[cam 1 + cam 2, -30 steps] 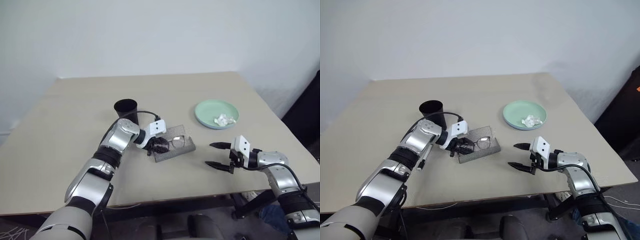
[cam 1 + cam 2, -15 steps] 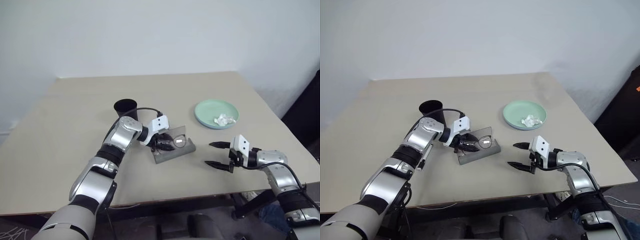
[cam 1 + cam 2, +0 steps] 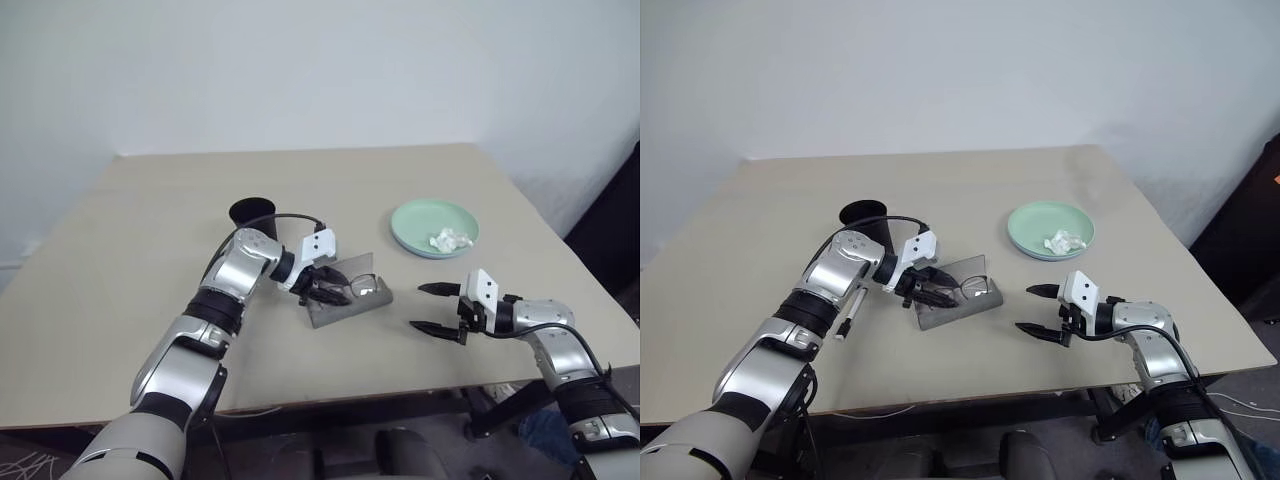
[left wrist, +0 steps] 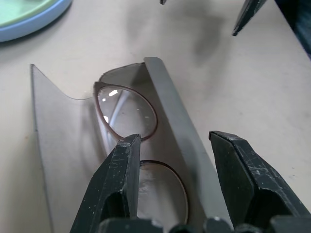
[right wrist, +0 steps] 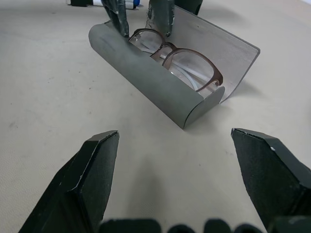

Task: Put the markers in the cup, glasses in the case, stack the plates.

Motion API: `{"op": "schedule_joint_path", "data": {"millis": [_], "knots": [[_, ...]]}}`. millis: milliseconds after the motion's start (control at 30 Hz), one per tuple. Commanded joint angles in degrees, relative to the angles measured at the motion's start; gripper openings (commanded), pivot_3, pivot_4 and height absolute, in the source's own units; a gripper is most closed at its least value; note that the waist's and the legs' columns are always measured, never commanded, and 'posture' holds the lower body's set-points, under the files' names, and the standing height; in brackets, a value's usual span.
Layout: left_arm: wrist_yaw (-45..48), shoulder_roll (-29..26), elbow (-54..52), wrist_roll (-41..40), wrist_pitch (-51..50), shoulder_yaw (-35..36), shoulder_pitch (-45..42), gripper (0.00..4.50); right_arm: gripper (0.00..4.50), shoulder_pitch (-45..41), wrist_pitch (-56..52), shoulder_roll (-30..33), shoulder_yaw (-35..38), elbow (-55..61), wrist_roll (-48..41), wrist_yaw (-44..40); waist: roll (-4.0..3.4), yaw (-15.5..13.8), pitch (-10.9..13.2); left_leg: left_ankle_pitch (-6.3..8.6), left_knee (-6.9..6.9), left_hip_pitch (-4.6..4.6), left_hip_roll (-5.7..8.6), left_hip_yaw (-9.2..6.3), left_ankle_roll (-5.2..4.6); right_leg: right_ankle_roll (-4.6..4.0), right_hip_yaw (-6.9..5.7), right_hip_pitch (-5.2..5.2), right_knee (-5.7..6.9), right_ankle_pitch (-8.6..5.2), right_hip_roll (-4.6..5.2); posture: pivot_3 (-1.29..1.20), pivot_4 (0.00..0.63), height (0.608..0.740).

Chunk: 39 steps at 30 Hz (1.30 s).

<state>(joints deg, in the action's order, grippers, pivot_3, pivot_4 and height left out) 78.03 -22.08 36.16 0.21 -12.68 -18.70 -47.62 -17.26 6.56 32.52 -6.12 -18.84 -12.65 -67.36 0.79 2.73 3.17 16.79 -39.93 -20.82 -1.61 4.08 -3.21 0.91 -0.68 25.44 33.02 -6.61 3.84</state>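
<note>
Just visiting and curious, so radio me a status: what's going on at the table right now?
Left gripper open over brown round-lens glasses, which sit in the open grey case. Right gripper open, idle. Nothing in the way.

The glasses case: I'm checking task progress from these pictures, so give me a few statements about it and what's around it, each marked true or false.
1. The glasses lie inside the open case. True.
2. The case's lid is shut. False: it stands open, the lenses in plain sight.
3. The left gripper is at the case with its fingers apart. True.
4. The right gripper holds a marker. False: it is open with nothing in it, off to the side of the case.
5. The green plate holds a crumpled tissue. True.
6. The cup lies tipped over. False: it stands upright behind the left arm.
</note>
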Motion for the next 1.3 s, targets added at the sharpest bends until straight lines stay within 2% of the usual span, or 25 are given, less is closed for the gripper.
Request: {"op": "schedule_joint_path", "data": {"millis": [33,267,367,533,667,800,1033,1167,1300], "knots": [[-5.6,1.7,1.3,-2.0,2.6,4.6,-3.8,2.32,4.0,-1.7,1.1,-0.1,0.5,0.3,0.1,0.0,0.0,0.0,0.0,0.0,0.0,0.0,0.0,0.0,0.0,0.0,0.0,0.0,0.0,0.0,0.0,0.0,0.0,0.74],[-18.5,3.9,11.2,-0.2,10.0,8.3,-10.3,2.32,4.0,-2.1,1.4,-0.3,0.5,-0.2,0.5,-0.2,0.01,0.0,0.0,0.0,-0.02,0.0,0.02,0.0,0.0,0.02,0.0,-0.01,0.0,0.01,0.0,0.0,0.0,0.74],[-22.2,4.0,15.1,1.3,12.8,8.4,-12.3,1.69,4.0,-2.2,1.5,-0.4,0.4,-0.2,0.6,-0.1,0.0,0.0,0.0,0.0,-0.01,0.0,0.02,0.01,0.0,0.03,0.0,-0.01,0.0,0.02,-0.01,0.0,0.0,0.74],[-27.4,3.6,21.1,6.7,16.1,5.5,-13.9,0.03,4.0,-2.0,1.9,-0.5,0.5,-0.3,0.6,0.1,0.01,0.0,0.0,0.0,-0.01,0.01,0.02,0.01,0.0,0.03,0.0,-0.03,0.01,0.02,-0.02,0.0,0.0,0.74],[-28.1,3.2,24.4,11.4,17.3,2.1,-13.9,0.03,4.0,-1.9,2.1,-0.5,0.6,-0.4,0.6,0.3,0.02,0.0,0.0,0.0,-0.02,0.0,0.03,0.03,0.0,0.04,0.0,-0.03,0.01,0.03,-0.01,0.0,0.0,0.74],[-24.0,3.1,24.9,13.3,17.7,0.1,-12.7,0.03,4.0,-1.9,2.3,-0.6,0.6,-0.6,0.6,0.5,0.02,0.0,0.0,0.0,-0.01,-0.02,0.03,0.02,0.01,0.03,-0.01,-0.01,0.0,0.02,-0.01,0.0,0.0,0.74],[-14.1,2.2,21.6,11.5,16.2,0.4,-10.3,0.03,4.0,-1.8,1.4,-0.6,0.9,-0.3,-0.5,-0.1,0.01,0.0,0.0,0.0,-0.01,-0.02,0.03,0.02,0.0,0.03,-0.01,-0.01,0.01,0.02,0.0,0.0,0.0,0.74],[-10.1,1.4,17.9,10.3,15.5,0.8,-8.4,0.03,4.0,-1.8,-5.4,-0.5,2.3,2.3,-5.3,-2.4,0.01,0.0,0.0,0.0,-0.01,-0.02,0.01,0.02,0.0,0.02,-0.01,-0.01,0.01,0.02,0.0,0.0,0.0,0.74],[-8.2,1.0,14.6,9.4,14.5,1.0,-6.8,0.03,4.0,-1.5,-7.5,-0.2,2.4,3.4,-6.1,-3.1,0.01,0.0,0.0,0.0,-0.02,-0.02,0.01,0.0,0.0,0.02,-0.01,-0.01,0.02,0.02,0.0,0.0,0.0,0.74]]}}
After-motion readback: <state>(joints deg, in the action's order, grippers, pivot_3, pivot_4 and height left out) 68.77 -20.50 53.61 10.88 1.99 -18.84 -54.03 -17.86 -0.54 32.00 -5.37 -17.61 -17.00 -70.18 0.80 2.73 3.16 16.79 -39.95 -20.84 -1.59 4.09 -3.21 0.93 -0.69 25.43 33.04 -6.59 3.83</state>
